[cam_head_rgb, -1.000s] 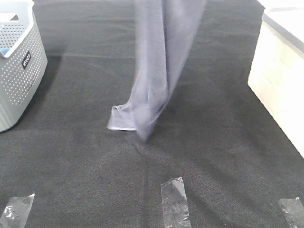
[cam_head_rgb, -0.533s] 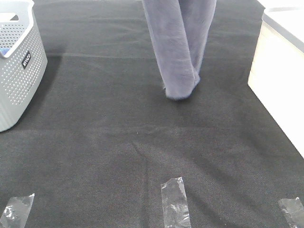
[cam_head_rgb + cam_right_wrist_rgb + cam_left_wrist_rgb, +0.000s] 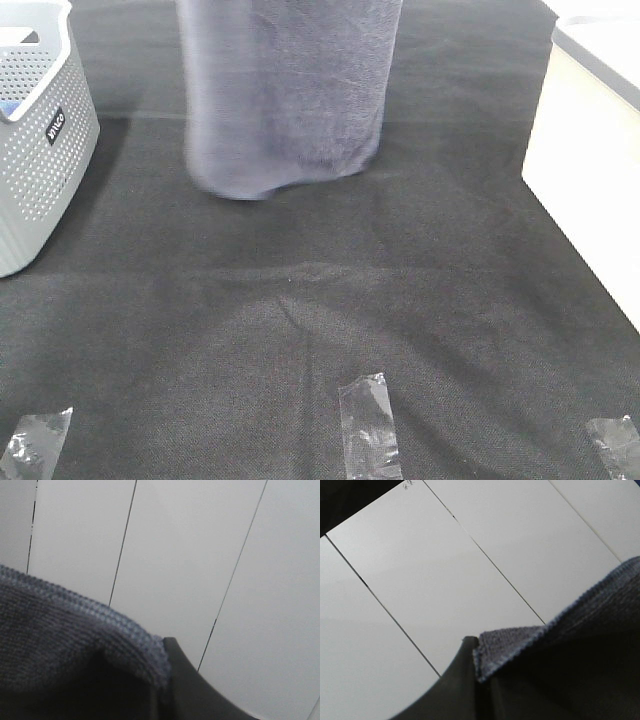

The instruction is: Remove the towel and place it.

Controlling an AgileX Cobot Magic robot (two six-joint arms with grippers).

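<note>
I am clamping the towel (image 3: 285, 100) by its top hem in left gripper (image 3: 474, 652) and right gripper (image 3: 164, 655); it is hanging below them, long axis vertical, right of the basket (image 3: 40, 130).

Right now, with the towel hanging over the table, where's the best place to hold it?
At the two upper corners of the towel, on its stitched hem, one from each side. It hangs as a broad sheet, lower edge free, so corner grips keep it spread.
</note>
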